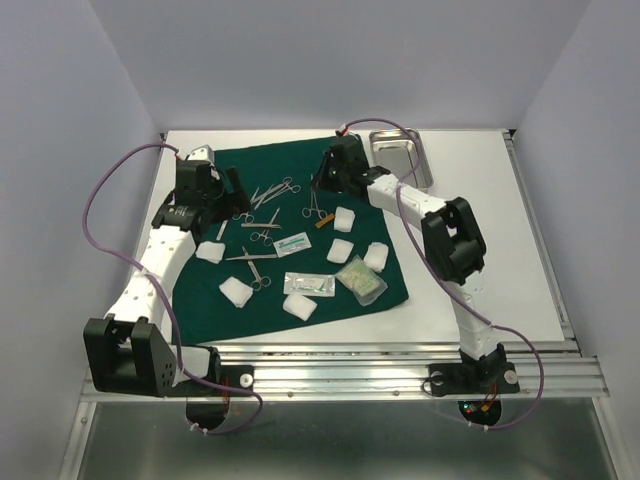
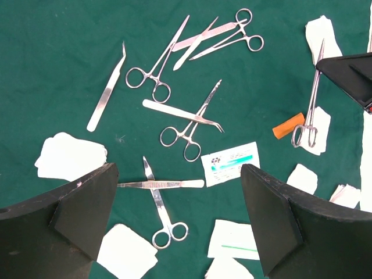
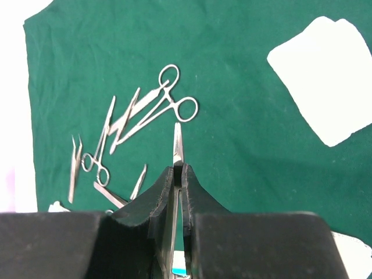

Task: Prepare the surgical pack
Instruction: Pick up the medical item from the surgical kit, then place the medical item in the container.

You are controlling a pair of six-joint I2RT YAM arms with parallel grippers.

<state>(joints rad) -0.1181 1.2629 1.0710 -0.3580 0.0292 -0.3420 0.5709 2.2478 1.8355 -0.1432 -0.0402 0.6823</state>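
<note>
Drape [image 1: 300, 165] dark green — gauze pads [image 1: 237, 291] white — tray [image 1: 400, 150] silver.

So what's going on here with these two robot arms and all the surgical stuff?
Two robot arms are working over a green drape spread with scissors, forceps, gauze pads and sealed packets. The right gripper is clamped on a slim metal instrument, whose tip sticks out past its fingers. The left gripper hangs wide open above the other instruments, holding nothing. A steel tray sits beside the drape at the far right.
</note>
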